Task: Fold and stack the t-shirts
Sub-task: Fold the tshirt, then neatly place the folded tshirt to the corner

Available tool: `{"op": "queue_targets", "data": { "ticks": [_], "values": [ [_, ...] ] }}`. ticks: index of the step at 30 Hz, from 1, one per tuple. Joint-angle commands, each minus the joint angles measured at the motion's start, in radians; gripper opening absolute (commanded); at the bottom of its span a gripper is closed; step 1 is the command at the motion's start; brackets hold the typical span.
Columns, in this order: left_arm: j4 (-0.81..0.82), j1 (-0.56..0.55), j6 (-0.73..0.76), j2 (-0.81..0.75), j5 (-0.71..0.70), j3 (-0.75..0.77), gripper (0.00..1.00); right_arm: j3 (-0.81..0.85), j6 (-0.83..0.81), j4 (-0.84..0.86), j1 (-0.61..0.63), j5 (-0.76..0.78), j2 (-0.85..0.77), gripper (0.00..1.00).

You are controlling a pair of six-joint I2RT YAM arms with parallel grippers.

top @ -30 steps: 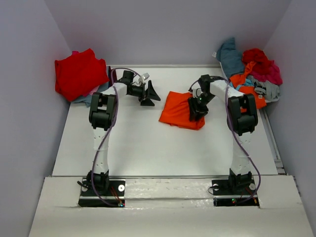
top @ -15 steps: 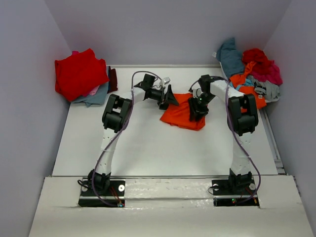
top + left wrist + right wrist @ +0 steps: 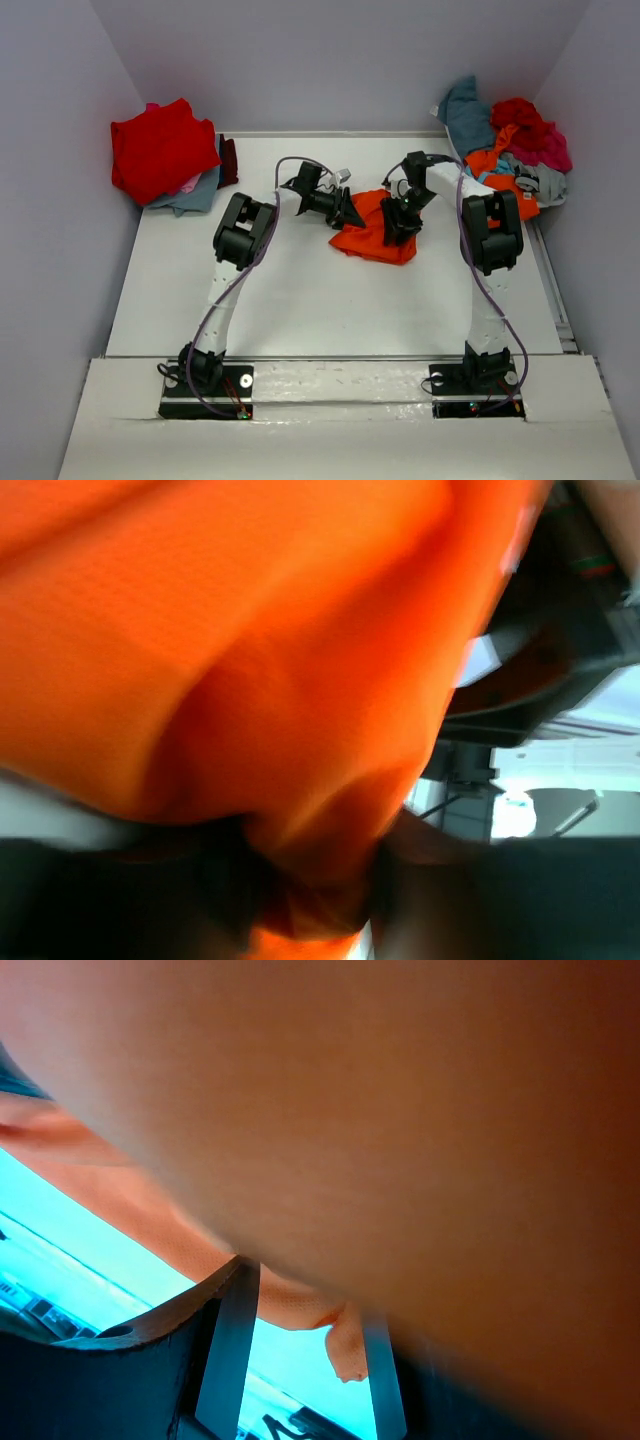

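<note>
the orange t-shirt (image 3: 370,241) is soft, matt, fine-textured cloth; the table (image 3: 300,290) smooth, matt.

place: robot lab | cues: walled white table (image 3: 300,300), bolted arm bases (image 3: 205,382)

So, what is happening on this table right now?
Both arms are on the orange t-shirt in the middle of the table. The left pincer pinches its left edge, the right pincer is part open at its right side. A red t-shirt tops a stack at the far left corner; a loose pile of shirts waits at the far right.
</note>
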Motion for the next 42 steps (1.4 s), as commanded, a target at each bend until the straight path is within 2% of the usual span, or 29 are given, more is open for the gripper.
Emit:
{"op": "queue_targets", "data": {
  "ticks": [1, 3, 4, 6, 10, 14, 18, 20, 24, 33, 42],
  "values": [
    [-0.032, -0.011, 0.019, 0.050, -0.052, -0.067, 0.24, -0.007, -0.011, 0.014, 0.004, -0.026, -0.037, 0.50],
    [-0.037, -0.011, 0.019, 0.050, -0.052, -0.067, 0.20, -0.007, -0.011, 0.014, 0.004, -0.024, -0.038, 0.50],
    [-0.043, -0.011, 0.022, 0.048, -0.053, -0.067, 0.12, -0.009, -0.012, 0.014, 0.004, -0.024, -0.037, 0.50],
    [-0.052, -0.011, 0.033, 0.045, -0.058, -0.064, 0.06, -0.010, -0.012, 0.014, 0.004, -0.023, -0.037, 0.50],
    [-0.075, -0.011, 0.071, 0.038, -0.076, -0.052, 0.06, -0.009, -0.015, 0.014, 0.004, -0.027, -0.040, 0.50],
    [-0.235, -0.011, 0.206, 0.015, -0.193, 0.013, 0.05, 0.008, -0.027, 0.030, 0.004, 0.026, -0.069, 0.52],
    [-0.267, -0.011, 0.258, -0.037, -0.252, 0.022, 0.05, 0.042, -0.038, 0.071, 0.004, 0.160, -0.169, 0.78],
    [-0.287, -0.011, 0.277, -0.059, -0.263, 0.022, 0.05, 0.086, -0.040, 0.062, 0.004, 0.184, -0.186, 0.85],
    [-0.319, -0.011, 0.326, -0.114, -0.309, 0.014, 0.05, 0.119, -0.035, 0.053, 0.004, 0.223, -0.210, 0.85],
    [-0.396, -0.011, 0.458, -0.252, -0.444, 0.020, 0.05, 0.073, -0.014, 0.074, 0.004, 0.313, -0.273, 0.85],
    [-0.523, -0.011, 0.603, -0.352, -0.706, 0.097, 0.05, -0.010, -0.006, 0.096, 0.004, 0.341, -0.316, 0.85]
  ]
}}
